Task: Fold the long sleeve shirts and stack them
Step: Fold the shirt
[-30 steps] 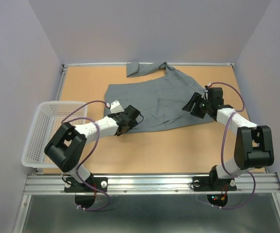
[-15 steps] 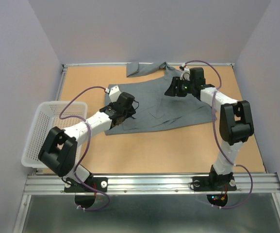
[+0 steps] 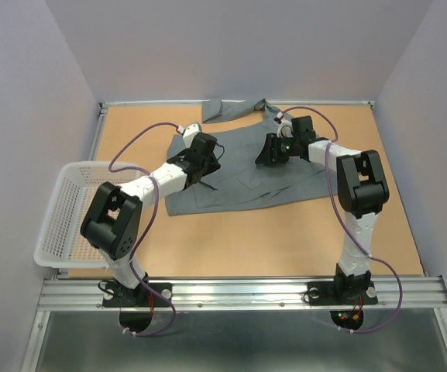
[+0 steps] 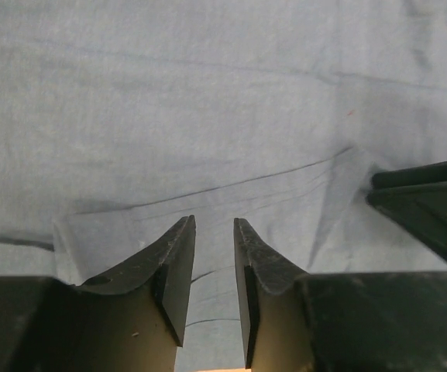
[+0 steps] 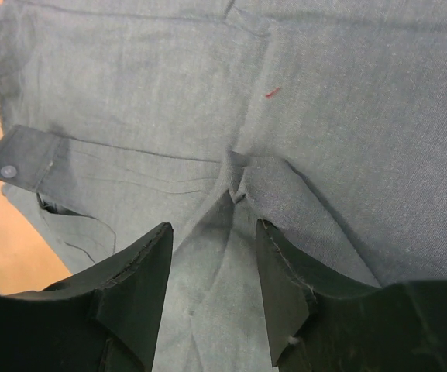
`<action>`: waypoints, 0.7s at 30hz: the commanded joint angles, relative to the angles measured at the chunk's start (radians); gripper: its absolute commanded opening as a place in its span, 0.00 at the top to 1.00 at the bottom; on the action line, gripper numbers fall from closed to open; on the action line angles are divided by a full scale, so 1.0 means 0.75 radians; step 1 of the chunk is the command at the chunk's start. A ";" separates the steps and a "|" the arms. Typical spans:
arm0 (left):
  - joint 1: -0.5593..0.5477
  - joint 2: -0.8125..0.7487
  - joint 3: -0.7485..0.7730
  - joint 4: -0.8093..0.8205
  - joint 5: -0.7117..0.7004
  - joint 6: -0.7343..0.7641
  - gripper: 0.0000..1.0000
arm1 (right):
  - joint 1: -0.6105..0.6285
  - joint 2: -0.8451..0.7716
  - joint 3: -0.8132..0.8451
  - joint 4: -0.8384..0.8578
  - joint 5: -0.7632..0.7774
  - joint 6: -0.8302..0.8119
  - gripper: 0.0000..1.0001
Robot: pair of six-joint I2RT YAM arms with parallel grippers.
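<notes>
**Two Grippers Over the Shirt, Nothing Pinched Yet**

Pale walls boxed in the tan table [image 3: 285,240], and at the table's left edge sat a white mesh basket [image 3: 68,209]. Further right, the grey shirt [image 3: 238,167] lay spread across the table's far half, with one sleeve [image 3: 223,108] trailing to the table's far edge.

Left of the table's middle, the left gripper [image 4: 214,225] hung close over the cloth. Its jaws were parted by a slim gap and gripped nothing. Right of the middle, the right gripper [image 5: 211,229] stood wider apart, empty too. A raised pucker [image 5: 242,178] sat just beyond its tips and a buttoned cuff [image 5: 22,159] lay off to one side.

This looked like the set-up for a fold. To do it well, each gripper should probably settle on a firm ridge of cloth. The two should then close together and lift evenly, so the shirt carries over flat rather than bunching.
</notes>
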State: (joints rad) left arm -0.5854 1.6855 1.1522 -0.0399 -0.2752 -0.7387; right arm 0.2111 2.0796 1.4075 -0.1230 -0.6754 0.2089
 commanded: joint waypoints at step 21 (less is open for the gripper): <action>0.079 -0.061 -0.452 0.045 -0.001 -0.095 0.78 | -0.183 0.083 0.062 0.086 0.162 0.098 0.49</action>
State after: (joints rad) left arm -0.5411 1.6756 0.8524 0.0696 -0.2497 -0.8150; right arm 0.1112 2.1643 1.4570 -0.0898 -0.6216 0.2588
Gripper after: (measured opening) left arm 0.228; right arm 0.512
